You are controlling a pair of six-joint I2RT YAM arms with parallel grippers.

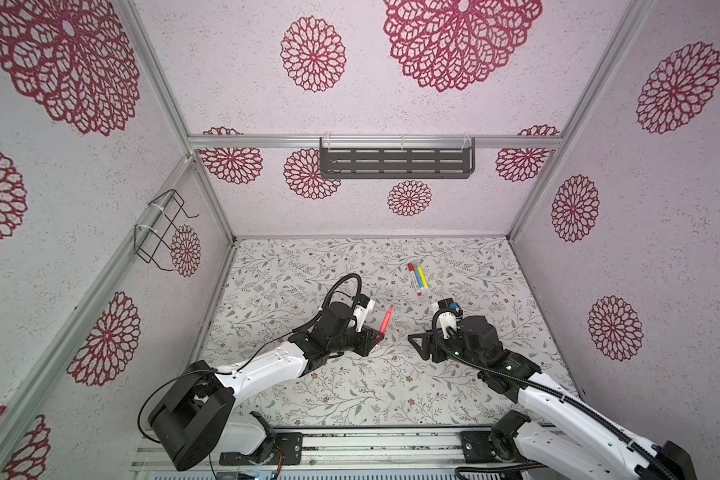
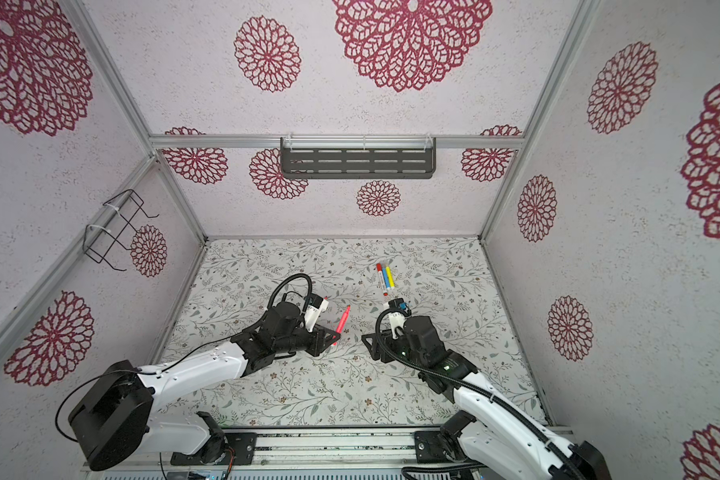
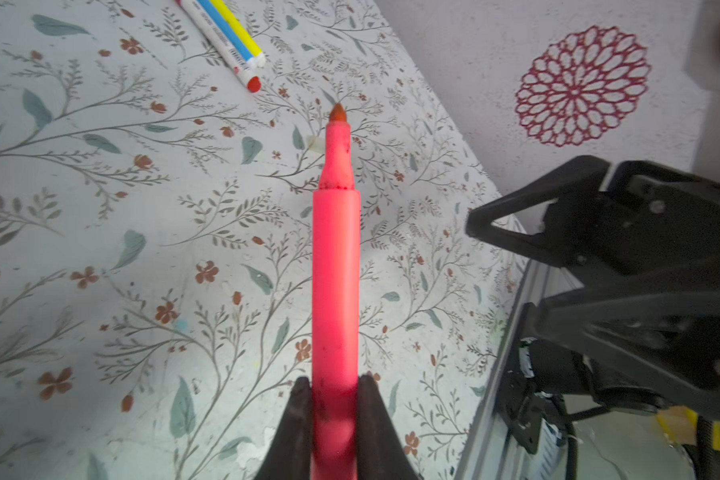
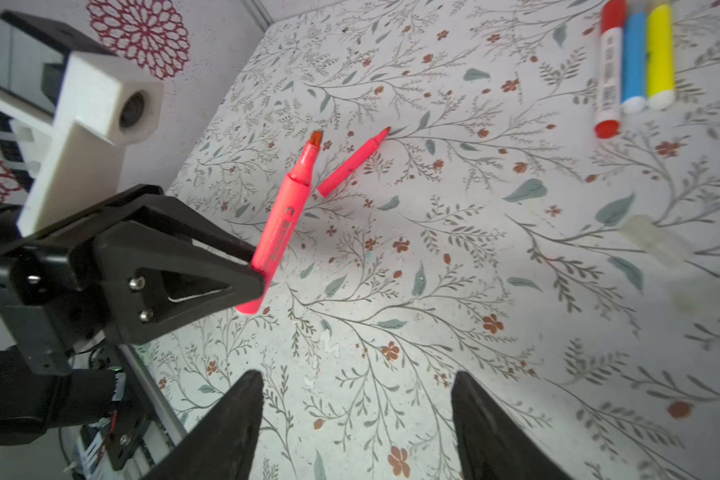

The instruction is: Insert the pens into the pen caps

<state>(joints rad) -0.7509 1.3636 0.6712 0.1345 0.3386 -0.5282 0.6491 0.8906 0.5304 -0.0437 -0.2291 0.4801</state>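
Pen [image 1: 385, 319], pinkish-red and slim with a pointed tip, is clamped at its tail in the left claw [image 1: 377, 335] in both top views. It sits above the middle of the tabletop [image 1: 308, 390], its long axis running toward the back wall and leaning slightly right, with the left arm stretched low. In the left wrist view the pen [image 3: 336, 270] juts straight out between the tightly closed jaws, brownish nib farthest out. In the right wrist view the right claw [image 4: 356, 376] gapes wide, holding nothing, and a second pen [image 4: 352, 164] lies flat on the tabletop.
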